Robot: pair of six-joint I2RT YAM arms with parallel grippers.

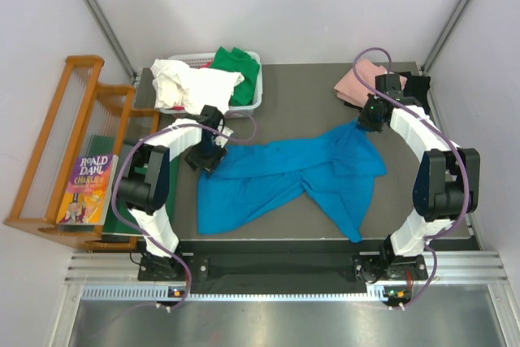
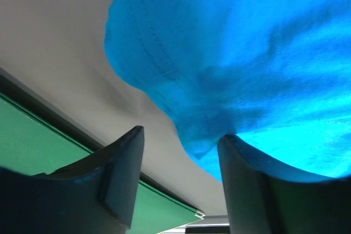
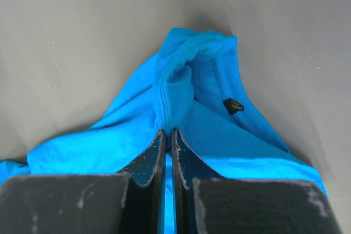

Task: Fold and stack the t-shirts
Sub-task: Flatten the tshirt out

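Note:
A bright blue t-shirt (image 1: 292, 176) lies spread and rumpled across the dark table (image 1: 309, 87). My right gripper (image 1: 366, 123) is at its far right corner, shut on a bunched fold beside the collar (image 3: 181, 75), near a small size label (image 3: 234, 105); its fingertips (image 3: 168, 132) pinch the cloth. My left gripper (image 1: 205, 156) is at the shirt's far left edge. Its jaws (image 2: 181, 152) stand open, with the blue hem (image 2: 203, 135) against the right finger and nothing between them. A pink tee (image 1: 356, 83) lies folded at the back right. White (image 1: 195, 83) and green (image 1: 237, 71) tees fill a basket.
The white basket (image 1: 257, 61) stands at the back left of the table. A wooden rack (image 1: 49, 144) with a Roald Dahl book (image 1: 88, 188) stands left of the table, over a flat green board (image 2: 33, 141). A black object (image 1: 416, 87) sits at the back right corner.

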